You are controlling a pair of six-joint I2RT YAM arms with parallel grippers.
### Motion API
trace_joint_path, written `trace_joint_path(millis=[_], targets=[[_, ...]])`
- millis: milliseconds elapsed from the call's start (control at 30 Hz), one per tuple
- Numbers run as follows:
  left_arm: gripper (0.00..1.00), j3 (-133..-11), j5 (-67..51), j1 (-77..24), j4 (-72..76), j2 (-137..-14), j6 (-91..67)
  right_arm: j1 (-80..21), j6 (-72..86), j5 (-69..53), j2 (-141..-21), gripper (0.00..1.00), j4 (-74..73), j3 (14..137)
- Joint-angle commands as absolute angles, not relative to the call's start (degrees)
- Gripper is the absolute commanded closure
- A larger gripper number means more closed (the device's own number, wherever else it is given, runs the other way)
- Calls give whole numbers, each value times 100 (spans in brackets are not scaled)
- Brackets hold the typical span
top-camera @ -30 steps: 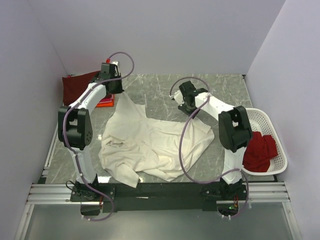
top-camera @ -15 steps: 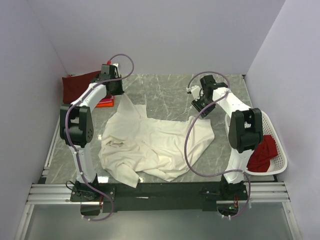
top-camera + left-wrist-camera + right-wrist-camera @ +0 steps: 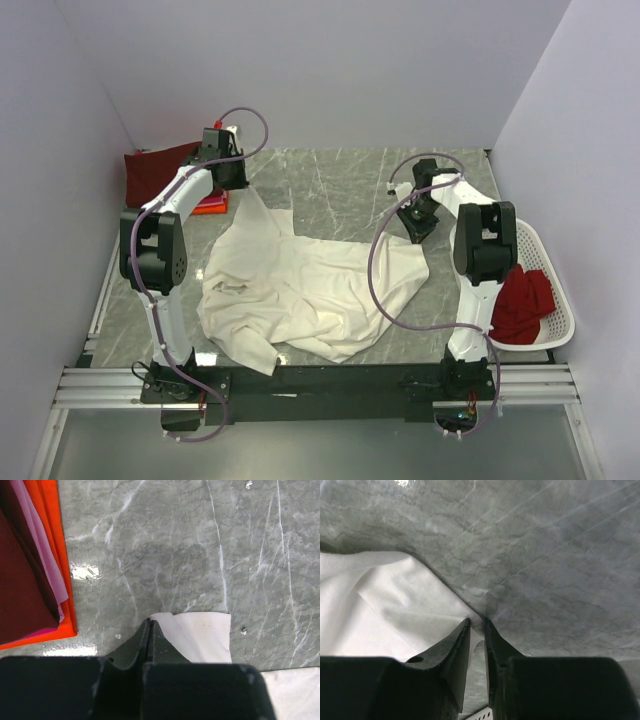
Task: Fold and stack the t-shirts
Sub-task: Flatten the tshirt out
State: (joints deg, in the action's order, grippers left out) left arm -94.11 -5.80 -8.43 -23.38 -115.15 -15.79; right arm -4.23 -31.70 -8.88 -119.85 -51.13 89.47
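Note:
The large cream-white t-shirt [image 3: 300, 285] lies crumpled across the middle of the table. My left gripper [image 3: 236, 180] is shut on its back-left corner; in the left wrist view the jaws [image 3: 150, 623] meet at the white hem [image 3: 205, 636]. My right gripper [image 3: 418, 226] is slightly open at the shirt's right corner, and in the right wrist view [image 3: 477, 622] cloth [image 3: 385, 600] sits by the tips. A folded maroon t-shirt [image 3: 155, 170] lies on orange-pink ones [image 3: 211, 205] at the back left, also in the left wrist view [image 3: 20, 580]. Bright red t-shirts [image 3: 520, 300] lie in the basket.
A white lattice basket [image 3: 548, 250] stands at the right edge beside the right arm. Grey marble table [image 3: 330, 180] shows behind the shirt. Purple walls close in the back and both sides. A metal rail [image 3: 320, 385] runs along the near edge.
My right gripper has moved to the right, towards the basket, and down to the cream shirt's right corner. The left gripper has stayed put, holding its corner.

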Motion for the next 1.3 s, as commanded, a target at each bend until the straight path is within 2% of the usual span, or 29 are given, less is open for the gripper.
trace_joint_path(millis=[0, 367, 700, 1067, 1267], targets=[[99, -9510, -738, -835, -2197, -11505, -1582, -457, -3076, -572, -12040, 75, -4975, 8991], [99, -9422, -729, -835, -2180, -11443, -1573, -518, -2699, -9, -12868, 69, -4843, 10616], [99, -9466, -773, -835, -2188, -11470, -1564, -422, -2935, -228, -12428, 54, -4974, 10521], [99, -9457, -765, -835, -2197, -11470, -1556, -404, -3111, -316, -13007, 56, -5317, 10749], [99, -9475, -756, -835, -2197, -11487, -1556, -369, -3164, -351, -13078, 66, -5379, 10661]])
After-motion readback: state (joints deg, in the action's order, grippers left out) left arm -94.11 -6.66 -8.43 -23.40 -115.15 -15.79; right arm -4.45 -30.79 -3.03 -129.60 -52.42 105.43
